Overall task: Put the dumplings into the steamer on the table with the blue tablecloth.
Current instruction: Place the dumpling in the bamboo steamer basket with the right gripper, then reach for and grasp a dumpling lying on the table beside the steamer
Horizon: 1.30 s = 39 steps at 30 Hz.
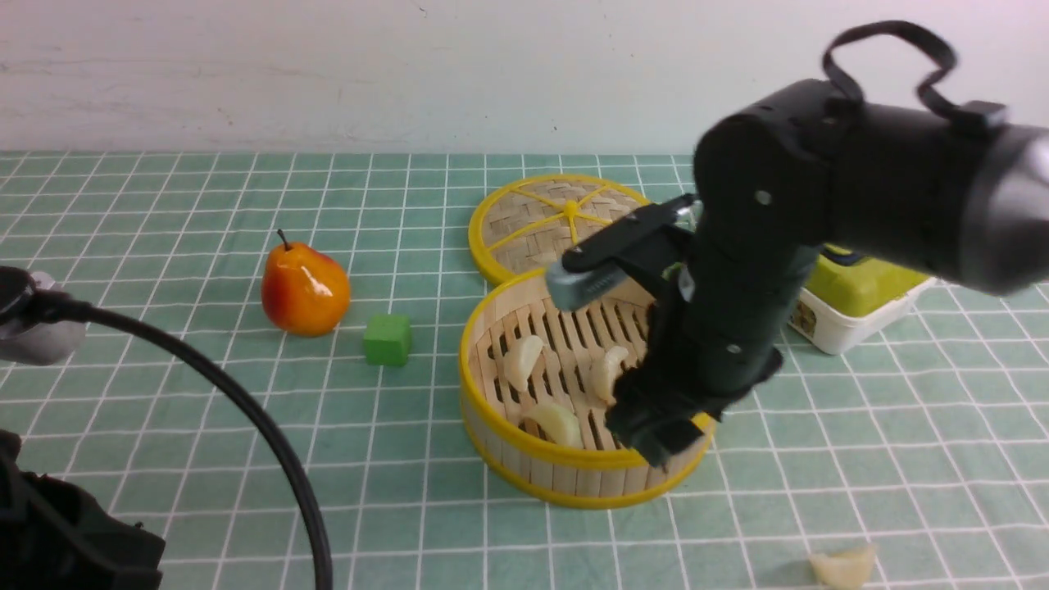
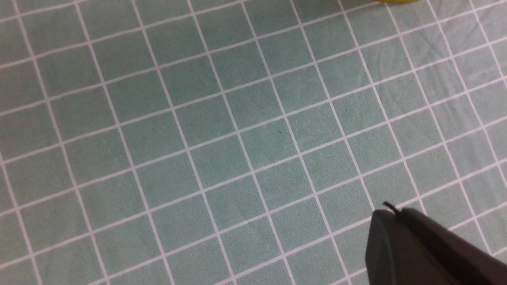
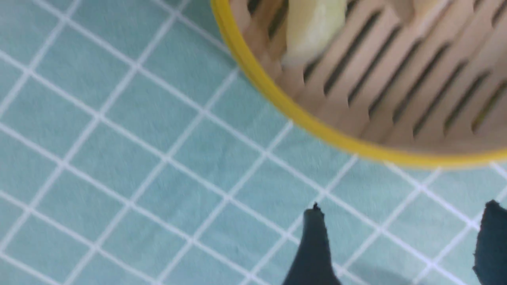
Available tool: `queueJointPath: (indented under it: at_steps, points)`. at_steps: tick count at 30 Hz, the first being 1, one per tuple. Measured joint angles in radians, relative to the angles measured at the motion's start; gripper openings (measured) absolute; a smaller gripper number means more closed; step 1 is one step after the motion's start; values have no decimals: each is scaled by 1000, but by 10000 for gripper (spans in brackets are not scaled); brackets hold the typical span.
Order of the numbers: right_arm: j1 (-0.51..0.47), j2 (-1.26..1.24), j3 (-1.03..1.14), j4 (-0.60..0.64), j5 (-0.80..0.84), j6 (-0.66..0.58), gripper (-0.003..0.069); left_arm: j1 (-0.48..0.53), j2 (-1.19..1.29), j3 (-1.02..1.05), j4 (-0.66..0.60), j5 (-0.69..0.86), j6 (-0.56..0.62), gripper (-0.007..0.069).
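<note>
The steamer (image 1: 500, 426) stands mid-table on the blue tablecloth (image 1: 205, 459). Three dumplings lie on its slatted floor: one at the left (image 1: 522, 360), one in the middle (image 1: 608, 373), one at the front (image 1: 557, 422). A fourth dumpling (image 1: 844, 565) lies on the cloth at the near right. My right gripper (image 1: 656, 447) hangs over the steamer's front right rim. In the right wrist view it (image 3: 402, 213) is open and empty above the cloth, just outside the rim (image 3: 317, 126), with two dumplings (image 3: 313, 27) in sight, one only partly. My left gripper (image 2: 390, 213) is shut and empty over bare cloth.
The flat woven lid (image 1: 533, 229) lies behind the steamer. A pear (image 1: 305, 287) and a green cube (image 1: 387, 339) sit to the left. A green and white box (image 1: 860, 299) stands at the right, behind my right arm. The left arm's cable (image 1: 246, 410) arcs across the near left.
</note>
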Motion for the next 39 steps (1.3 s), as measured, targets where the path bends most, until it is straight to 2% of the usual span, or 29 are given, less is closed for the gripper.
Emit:
queueJointPath:
  at_steps: [5,7,9,11,15,19,30,32,35,38,39]
  points:
    - [-47,-186,297,-38,-77,9,456,0,0,0,0,0,0,-11]
    - [-72,-213,349,-41,-97,9,454,0,0,0,0,-1,0,-11]
    - [-144,-226,436,-56,-157,9,451,0,0,0,0,-4,0,-11]
    - [-176,-221,470,-60,-202,9,451,0,0,0,0,-4,0,-10]
    - [-219,-184,497,-62,-307,9,451,0,0,0,0,-5,0,-6]
    - [-221,-120,498,-63,-376,1,450,0,0,0,-5,-5,0,-3]
    - [-221,-15,498,-63,-393,-5,433,0,0,0,-6,-5,0,3]
    - [-221,-13,498,-63,-393,-5,400,0,0,0,-6,-7,0,4]
    - [-221,-12,497,-57,-383,-4,305,0,0,0,-6,-7,0,7]
    - [-221,-12,497,-56,-350,9,155,0,0,0,-6,-7,0,11]
    - [-221,-12,497,-56,-348,9,134,0,0,0,-6,-7,0,11]
